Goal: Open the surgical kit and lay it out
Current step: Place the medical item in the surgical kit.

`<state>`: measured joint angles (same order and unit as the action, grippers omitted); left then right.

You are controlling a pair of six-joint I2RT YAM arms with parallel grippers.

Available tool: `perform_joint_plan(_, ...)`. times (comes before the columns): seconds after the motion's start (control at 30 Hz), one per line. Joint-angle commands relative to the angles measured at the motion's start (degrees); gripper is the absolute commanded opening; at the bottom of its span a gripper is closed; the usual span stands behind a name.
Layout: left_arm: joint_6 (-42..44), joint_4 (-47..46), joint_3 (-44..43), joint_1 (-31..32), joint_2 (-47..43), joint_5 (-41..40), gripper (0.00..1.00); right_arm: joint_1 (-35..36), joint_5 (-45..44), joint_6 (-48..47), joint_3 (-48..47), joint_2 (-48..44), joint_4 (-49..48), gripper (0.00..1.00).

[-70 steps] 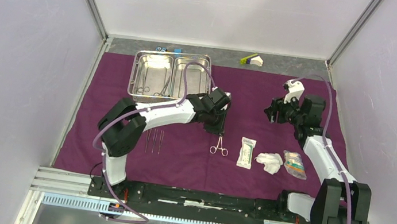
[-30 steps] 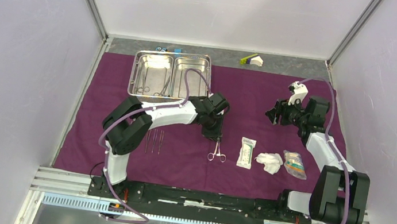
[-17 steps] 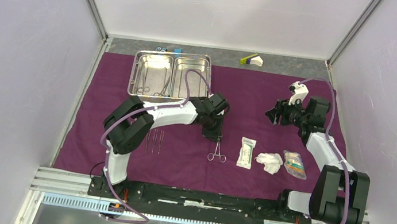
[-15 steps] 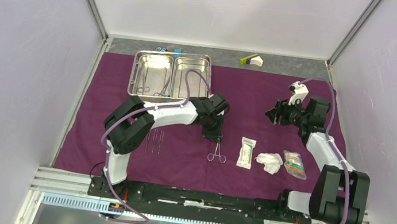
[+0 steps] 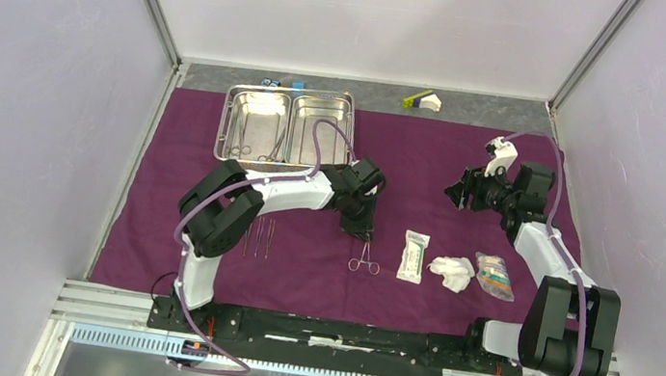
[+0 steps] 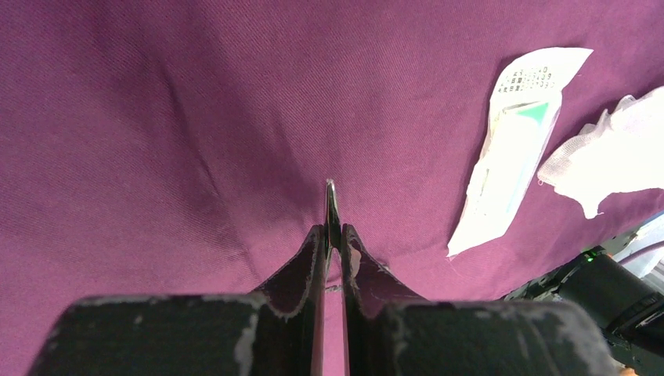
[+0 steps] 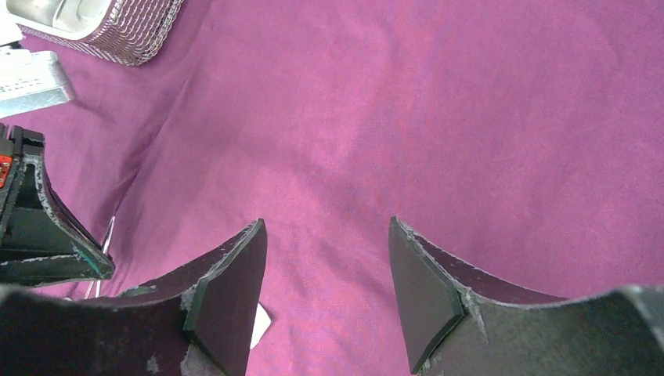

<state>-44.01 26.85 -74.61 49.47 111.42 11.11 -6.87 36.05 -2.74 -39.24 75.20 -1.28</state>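
Observation:
The dark purple cloth (image 5: 430, 162) lies spread flat on the table. The steel tray (image 5: 347, 136) stands at the back left with ring-handled instruments in it. My left gripper (image 5: 360, 223) is shut on the tip end of the ring-handled forceps (image 5: 364, 256), whose rings point toward the near edge, low over the cloth. In the left wrist view the thin metal tip (image 6: 330, 202) sticks out between the shut fingers (image 6: 313, 251). The tweezers (image 5: 257, 236), white packet (image 5: 414, 255), gauze (image 5: 452, 272) and clear packet (image 5: 493, 275) lie in a row. My right gripper (image 5: 458, 192) is open and empty above the cloth (image 7: 438, 117).
A small blue block (image 5: 296, 85) and a yellow-green and white piece (image 5: 421, 100) lie on the grey strip behind the cloth. White walls enclose the table on three sides. The white packet (image 6: 513, 153) and gauze (image 6: 615, 157) lie just right of my left gripper.
My left gripper has carried the forceps a little toward the near edge. The right arm moved only slightly. Almost nothing has moved in the last half second.

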Motion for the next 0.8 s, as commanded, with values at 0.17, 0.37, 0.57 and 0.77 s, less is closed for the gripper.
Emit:
perform_joint_plan(0.17,-1.96,-1.19,-1.28,-0.17,1.78,1.71,0.12,-0.33,1.13,0.72,0.39,0.61,-1.97,0.65)
perform_joint_plan(0.37,-2.39,-1.1,-1.24,-0.17,1.43,1.25,0.15,-0.33,1.3,0.87,0.4,0.74,-1.97,0.65)
perform_joint_plan(0.57,-3.59,-1.27,-1.39,-0.48,1.34,1.14,0.16,-0.42,1.39,0.89,0.48,0.58,-2.06,0.65)
perform_joint_plan(0.77,-5.66,-1.63,-1.78,-0.52,1.7,1.85,0.14,-0.5,1.47,0.89,0.57,0.37,-2.02,0.65)
